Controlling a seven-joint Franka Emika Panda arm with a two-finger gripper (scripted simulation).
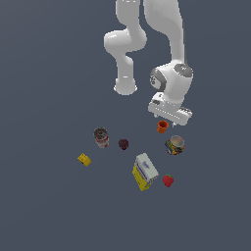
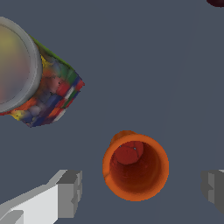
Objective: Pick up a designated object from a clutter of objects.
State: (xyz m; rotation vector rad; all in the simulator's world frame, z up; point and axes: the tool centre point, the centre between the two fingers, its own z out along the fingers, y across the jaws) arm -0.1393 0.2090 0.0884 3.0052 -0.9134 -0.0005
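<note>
**Open claw poised over the orange cup**

The gripper (image 2: 142,192) is spread wide, its two grey fingers (image 2: 70,192) on either side of the orange cup (image 2: 135,166) without touching it, holding nothing. The cup stands upright, hollow mouth facing up, nothing inside. In the exterior view it sits right of centre, directly under the claw, just above the multicoloured round-topped item (image 1: 174,145). The strawberry (image 1: 168,180) lies well below.

Floor (image 1: 44,206): one flat, dark slate-blue surface filling both views, without seams, pattern or visible edge.
Walls: none to be made out; the same dark tone runs to every border.
Light: soft and even, with only faint shading on the ground.
</note>
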